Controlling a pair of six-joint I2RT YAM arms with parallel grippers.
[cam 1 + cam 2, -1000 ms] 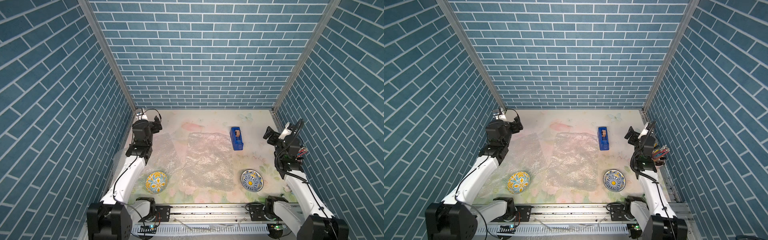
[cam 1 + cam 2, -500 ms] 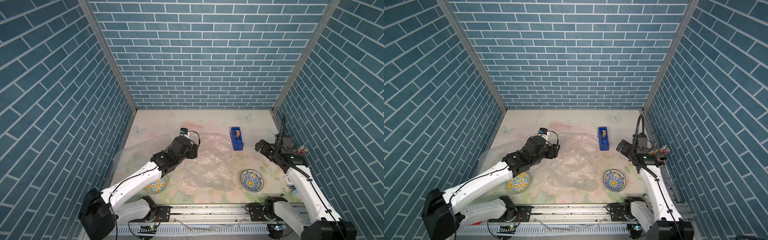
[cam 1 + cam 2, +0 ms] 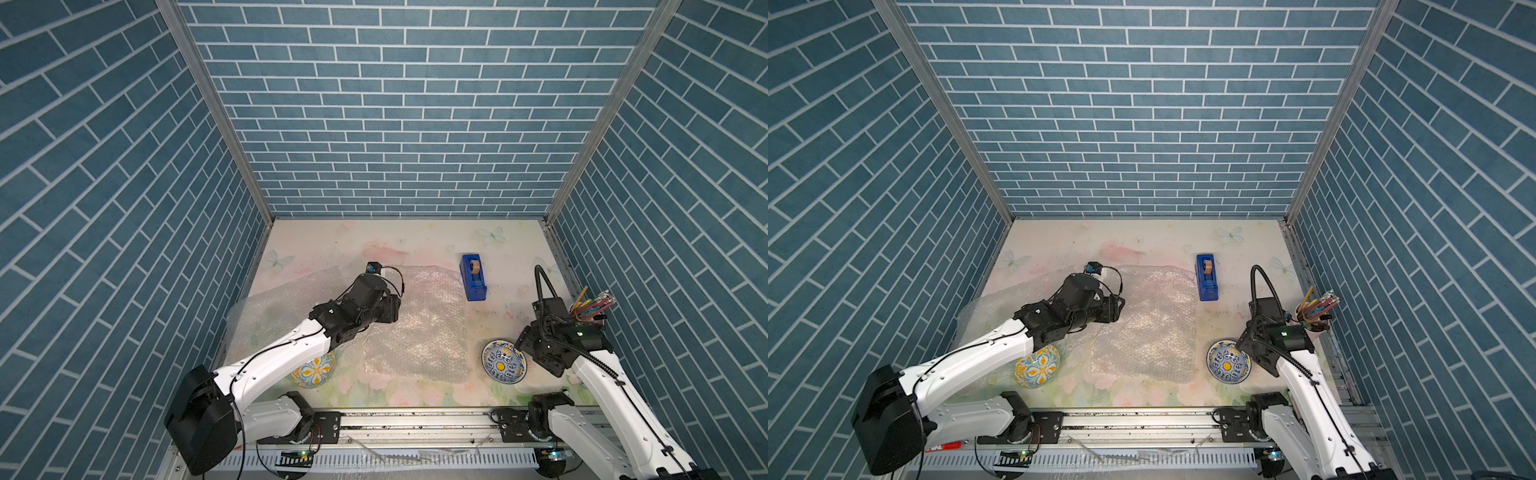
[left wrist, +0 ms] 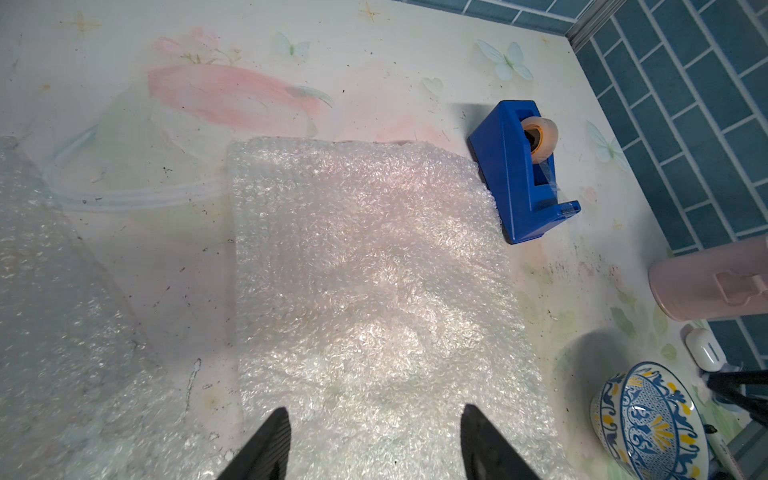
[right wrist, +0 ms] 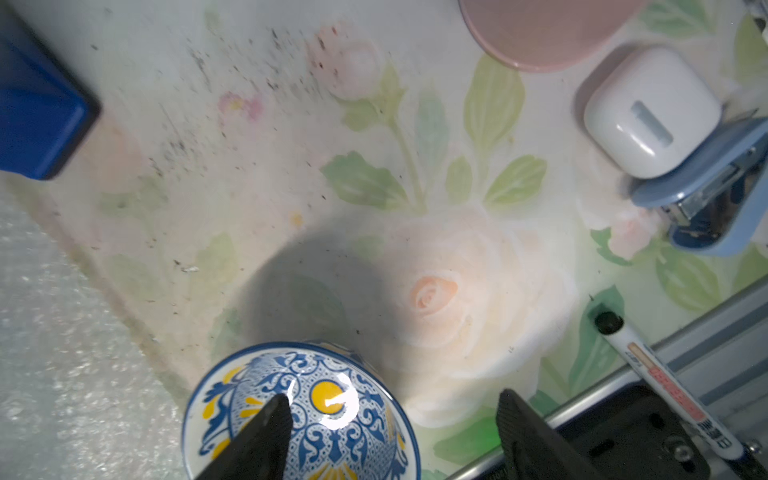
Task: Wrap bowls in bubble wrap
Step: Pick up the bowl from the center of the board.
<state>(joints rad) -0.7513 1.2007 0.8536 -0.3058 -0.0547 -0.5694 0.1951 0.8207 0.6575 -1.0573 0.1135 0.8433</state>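
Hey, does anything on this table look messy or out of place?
The left bubble wrap sheet lies skewed, its outer edge riding up the side wall. Dark specks soil the table beside the tape dispenser.

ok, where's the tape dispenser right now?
In both top views the blue tape dispenser stands right of centre, beside the far right corner of the middle bubble wrap sheet, beyond the blue-and-white bowl.

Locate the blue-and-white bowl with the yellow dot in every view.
Top view: blue-and-white bowl lower right.
Top view: bowl lower right too.
Left wrist: bowl in bottom-right corner.
Right wrist: bowl at bottom centre.
Shared landmark: blue tape dispenser, in all four.
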